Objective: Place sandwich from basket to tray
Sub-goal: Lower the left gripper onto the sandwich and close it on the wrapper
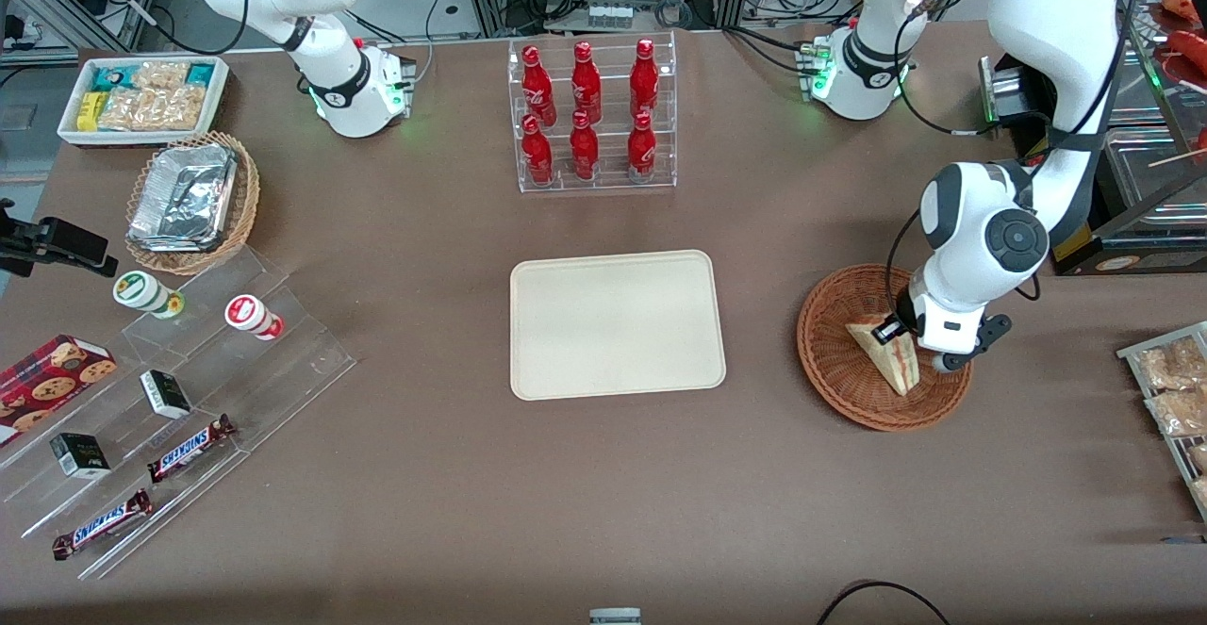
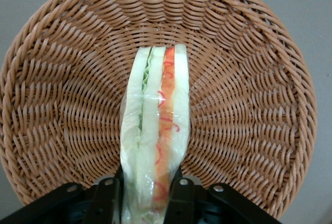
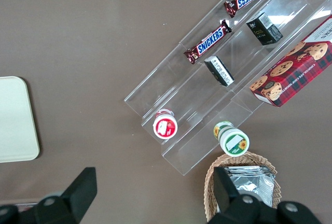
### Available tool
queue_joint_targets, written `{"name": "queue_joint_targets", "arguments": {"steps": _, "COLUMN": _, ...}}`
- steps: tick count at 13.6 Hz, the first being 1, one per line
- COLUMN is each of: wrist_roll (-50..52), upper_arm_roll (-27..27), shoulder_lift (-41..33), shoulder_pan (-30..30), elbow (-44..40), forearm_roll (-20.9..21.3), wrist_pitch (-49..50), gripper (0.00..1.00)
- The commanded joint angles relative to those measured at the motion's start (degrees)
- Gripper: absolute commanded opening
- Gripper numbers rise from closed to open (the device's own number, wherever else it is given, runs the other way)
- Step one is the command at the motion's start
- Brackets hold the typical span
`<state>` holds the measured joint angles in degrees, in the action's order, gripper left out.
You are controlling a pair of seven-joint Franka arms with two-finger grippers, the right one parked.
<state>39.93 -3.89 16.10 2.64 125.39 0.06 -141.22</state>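
The sandwich (image 1: 888, 353) is a plastic-wrapped white wedge with a red and pale filling. It stands on edge in the reddish-brown wicker basket (image 1: 834, 372). My left gripper (image 1: 917, 342) is down in the basket, nearer the working arm's end than the sandwich's tip. In the left wrist view the gripper (image 2: 148, 185) has one black finger (image 2: 108, 195) on each side of the sandwich (image 2: 155, 130), both pressing its wrapper. The basket's weave (image 2: 249, 105) spreads under it. The cream-beige tray (image 1: 615, 323) lies bare at the table's middle, beside the basket toward the parked arm's end.
A clear rack of red bottles (image 1: 592, 116) stands farther from the front camera than the tray. A wire rack with snack bags (image 1: 1174, 389) is at the working arm's end. Clear stepped shelves with snacks (image 1: 170, 418), a foil-container basket (image 1: 189, 201) and a white snack bin (image 1: 141, 97) lie toward the parked arm's end.
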Motion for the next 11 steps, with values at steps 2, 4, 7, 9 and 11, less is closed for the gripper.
{"name": "queue_joint_targets", "arguments": {"steps": 2, "wrist_roll": 1.11, "upper_arm_roll": 0.02, "shoulder_lift": -2.65, "shoulder_pan": 0.52, "elbow": -2.77, "forearm_roll": 0.91, "wrist_pitch": 6.72, "gripper": 0.0}}
{"name": "queue_joint_targets", "arguments": {"steps": 4, "wrist_roll": 1.29, "upper_arm_roll": -0.42, "shoulder_lift": -3.88, "shoulder_pan": 1.04, "elbow": -6.02, "forearm_roll": 0.82, "wrist_pitch": 13.83, "gripper": 0.0}}
{"name": "queue_joint_targets", "arguments": {"steps": 7, "wrist_roll": 1.29, "upper_arm_roll": -0.42, "shoulder_lift": -5.02, "shoulder_pan": 3.85, "elbow": -7.79, "forearm_roll": 0.91, "wrist_pitch": 18.17, "gripper": 0.0}}
{"name": "queue_joint_targets", "arguments": {"steps": 9, "wrist_roll": -0.28, "upper_arm_roll": -0.42, "shoulder_lift": -5.11, "shoulder_pan": 6.05, "elbow": -8.32, "forearm_roll": 0.91, "wrist_pitch": 18.61, "gripper": 0.0}}
{"name": "queue_joint_targets", "arguments": {"steps": 11, "wrist_roll": -2.92, "upper_arm_roll": -0.42, "shoulder_lift": -5.03, "shoulder_pan": 8.95, "elbow": -9.54, "forearm_roll": 1.0, "wrist_pitch": 21.41, "gripper": 0.0}}
